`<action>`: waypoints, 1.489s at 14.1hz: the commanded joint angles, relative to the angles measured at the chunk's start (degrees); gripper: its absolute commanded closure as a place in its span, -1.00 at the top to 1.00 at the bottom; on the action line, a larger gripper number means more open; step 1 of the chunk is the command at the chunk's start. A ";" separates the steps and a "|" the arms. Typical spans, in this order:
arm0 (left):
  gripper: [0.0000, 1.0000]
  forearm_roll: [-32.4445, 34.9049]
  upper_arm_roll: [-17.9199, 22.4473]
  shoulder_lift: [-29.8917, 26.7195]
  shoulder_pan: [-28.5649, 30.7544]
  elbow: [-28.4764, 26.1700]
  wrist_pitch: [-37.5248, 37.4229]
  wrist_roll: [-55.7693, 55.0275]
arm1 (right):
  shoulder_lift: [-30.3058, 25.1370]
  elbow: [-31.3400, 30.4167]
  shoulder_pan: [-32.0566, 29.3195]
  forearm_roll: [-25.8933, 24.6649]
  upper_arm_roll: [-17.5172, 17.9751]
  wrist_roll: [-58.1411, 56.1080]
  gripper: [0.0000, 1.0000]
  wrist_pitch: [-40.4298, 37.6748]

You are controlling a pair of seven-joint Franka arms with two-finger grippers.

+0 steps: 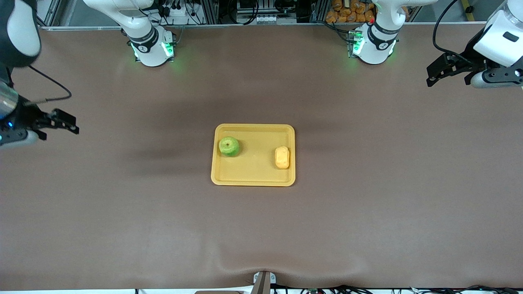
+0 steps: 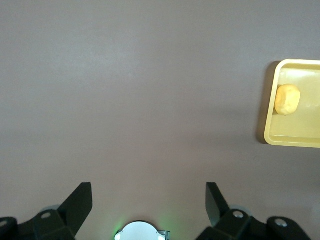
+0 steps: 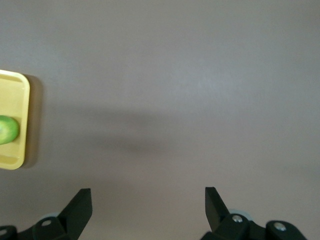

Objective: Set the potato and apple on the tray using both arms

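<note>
The yellow-orange tray (image 1: 254,176) lies flat at the middle of the table. On it rests the green apple (image 1: 229,146), toward the right arm's end, and the yellow potato (image 1: 282,157), toward the left arm's end. My left gripper (image 1: 430,76) hangs open and holds nothing, high over bare table at the left arm's end. My right gripper (image 1: 76,124) is likewise open with nothing in it, over bare table at the right arm's end. The left wrist view has the potato (image 2: 287,99) on the tray (image 2: 295,137), well off from the left gripper (image 2: 149,192). The right wrist view catches the apple (image 3: 8,129) at the tray's (image 3: 12,85) edge, far from the right gripper (image 3: 148,195).
A brown mat (image 1: 367,204) covers the table, with a wrinkle by a small clamp (image 1: 263,281) at the edge nearest the front camera. The two arm bases (image 1: 151,49) (image 1: 374,45) stand along the edge farthest from that camera, with cables and orange items past it.
</note>
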 commanded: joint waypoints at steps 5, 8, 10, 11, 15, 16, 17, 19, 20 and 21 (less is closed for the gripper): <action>1.00 -0.87 0.01 0.84 0.28 1.48 -1.90 1.02 | -7.94 -2.47 -3.33 0.34 3.84 17.72 1.00 -9.76; 1.00 -0.43 0.10 0.84 0.28 1.65 -2.34 0.85 | -8.03 -0.99 -3.32 0.34 3.75 18.21 1.00 -10.75; 1.00 -0.43 0.10 0.93 0.54 1.74 -2.34 0.93 | -7.68 -0.63 -3.32 -0.27 3.66 14.98 1.00 -9.44; 1.00 -0.34 0.10 0.93 0.54 2.09 -2.34 0.85 | -6.81 1.46 -3.32 -0.54 3.48 12.69 1.00 -8.91; 1.00 -0.34 0.10 1.37 0.54 2.71 -2.60 0.85 | 1.64 16.15 -2.80 -0.54 2.70 12.58 1.00 -18.21; 1.00 -0.34 0.10 1.45 0.54 2.71 -2.60 0.85 | 1.64 16.16 -2.80 -0.19 2.26 12.58 1.00 -18.13; 1.00 -0.25 0.10 1.45 0.54 2.71 -2.60 0.85 | 1.55 16.07 -2.80 -0.10 2.08 12.49 1.00 -17.78; 1.00 -0.25 0.10 1.45 0.54 2.71 -2.60 0.85 | 1.11 15.55 -2.80 0.25 1.64 12.49 1.00 -17.34; 1.00 -0.25 0.10 1.45 0.54 2.80 -2.60 0.85 | 0.85 15.28 -2.80 0.25 1.64 12.49 1.00 -17.34; 1.00 -0.25 0.10 1.45 0.54 3.23 -2.60 0.85 | 0.59 15.11 -2.80 0.34 1.72 12.49 1.00 -17.34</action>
